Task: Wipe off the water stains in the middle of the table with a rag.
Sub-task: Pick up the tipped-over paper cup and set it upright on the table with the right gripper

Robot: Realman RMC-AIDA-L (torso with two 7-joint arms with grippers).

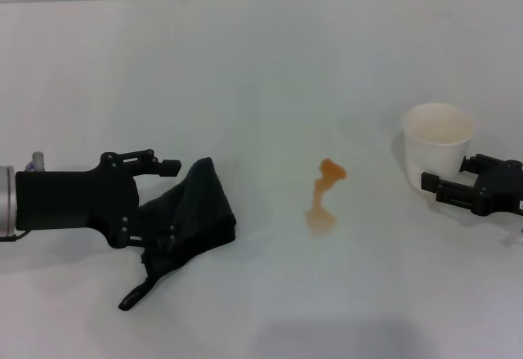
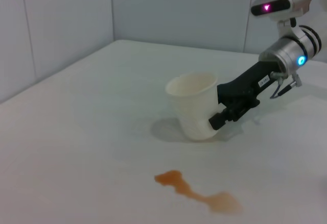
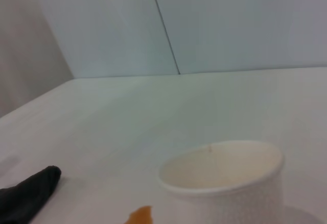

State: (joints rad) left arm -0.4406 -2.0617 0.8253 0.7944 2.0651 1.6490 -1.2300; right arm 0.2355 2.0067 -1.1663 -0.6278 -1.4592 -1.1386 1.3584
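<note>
Your left end effector (image 1: 159, 204) sits low at the left side of the table (image 1: 261, 65), fingers pointing toward the middle. The rag (image 1: 184, 216) is bunched up right at its fingertips: upper finger (image 1: 151, 161) shows above the cloth, lower finger is over the folds. Looks open over the rag, cloth resting on the table, thin tail trailing toward the near edge.

Your right end effector (image 1: 445, 186) is at the right side, touching the near side of a white paper cup (image 1: 437, 142). In the left wrist view it (image 2: 220, 116) is pressed against the cup (image 2: 194, 106) wall, one finger outside; the fingers are wide apart, and you can't tell from any view whether it actually has a grip. The cup stands upright, tilted slightly in the left wrist view, and looks empty inside.

The water stains (image 1: 323, 195) lie mid-table between the two end effectors: an orange-brown smear, two blobs joined by a thin neck. Well apart from the rag, closer to the cup but not touching it. The left wrist view shows the smear (image 2: 196, 191) just in front of the cup. The right wrist view catches only the stain edge (image 3: 139, 216), the cup rim (image 3: 219, 165) and the rag tip (image 3: 30, 191).
</note>
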